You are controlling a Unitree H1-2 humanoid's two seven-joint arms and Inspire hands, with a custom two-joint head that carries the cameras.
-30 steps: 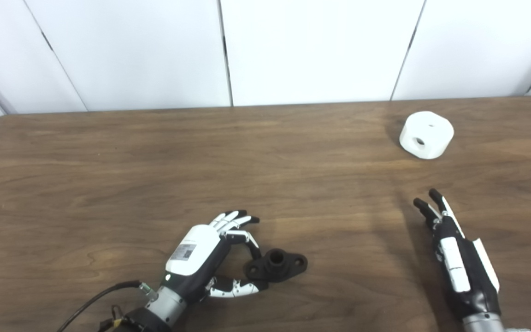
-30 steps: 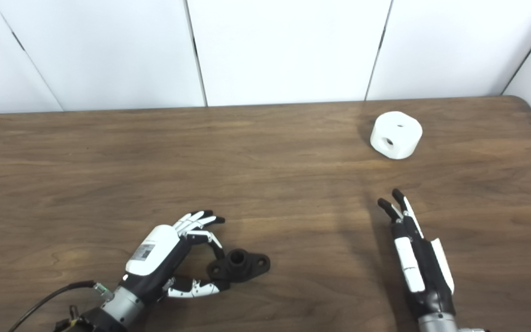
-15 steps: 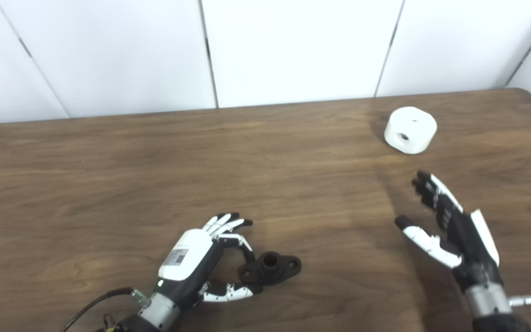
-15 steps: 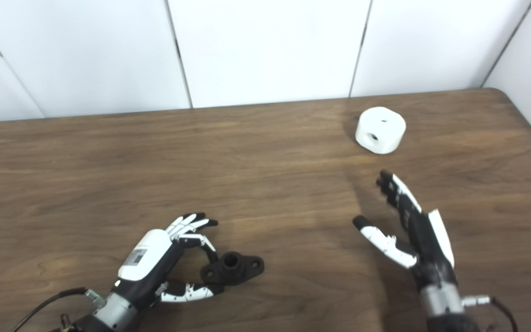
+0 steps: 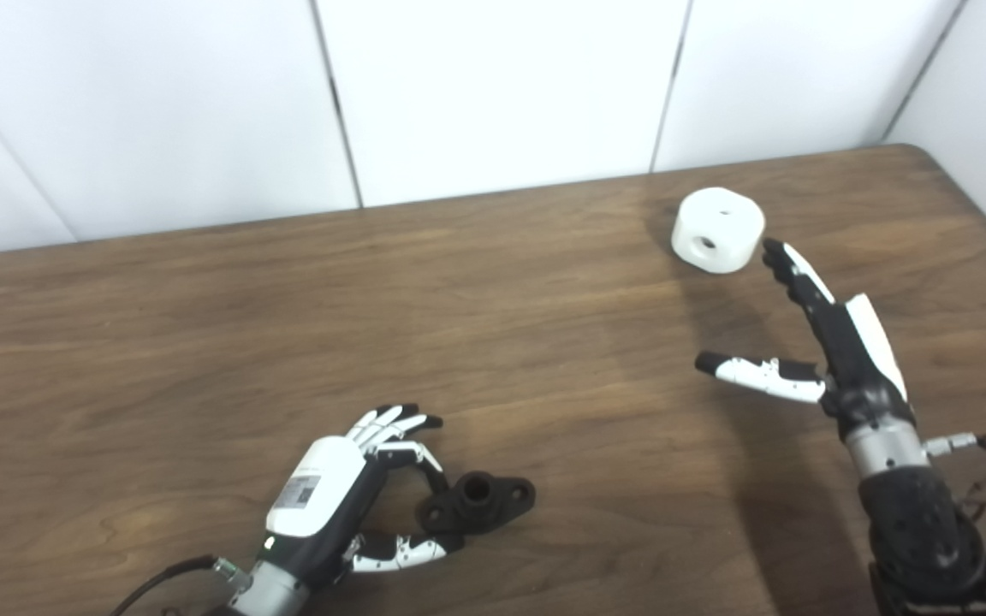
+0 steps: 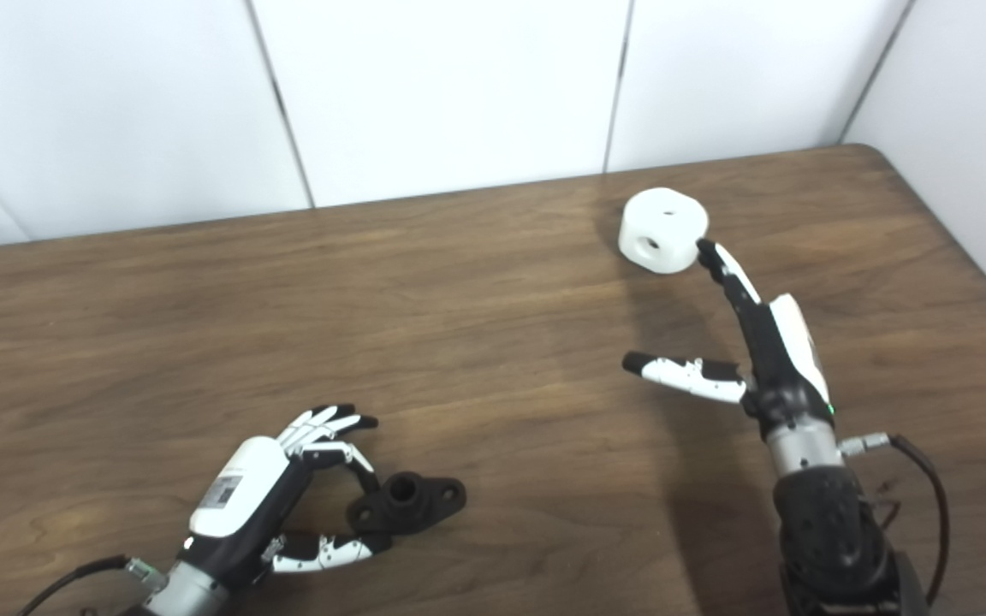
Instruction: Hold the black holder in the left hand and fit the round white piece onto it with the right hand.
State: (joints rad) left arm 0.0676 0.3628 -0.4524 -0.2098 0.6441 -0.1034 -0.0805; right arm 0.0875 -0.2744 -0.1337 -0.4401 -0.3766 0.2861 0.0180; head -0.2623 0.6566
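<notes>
The black holder point(image 5: 480, 500) lies flat on the wooden table near the front, with a short tube in its middle and an ear on each side. My left hand point(image 5: 330, 496) pinches its left ear between thumb and one finger; the other fingers are spread above. The round white piece point(image 5: 717, 229) stands at the far right of the table, with a hole in its side and a small one on top. My right hand point(image 5: 827, 342) is open, thumb spread to the left, fingertips just right of the white piece and close to it, holding nothing.
The table point(image 5: 202, 342) ends at its right edge point(image 6: 972, 282) close to my right arm. White wall panels point(image 5: 493, 85) stand right behind the far edge. A cable point(image 6: 929, 496) hangs at my right wrist.
The camera has turned right, shifting the whole picture left. My right hand has reached forward to the white piece and spread its thumb. My left hand keeps its pinch on the holder.
</notes>
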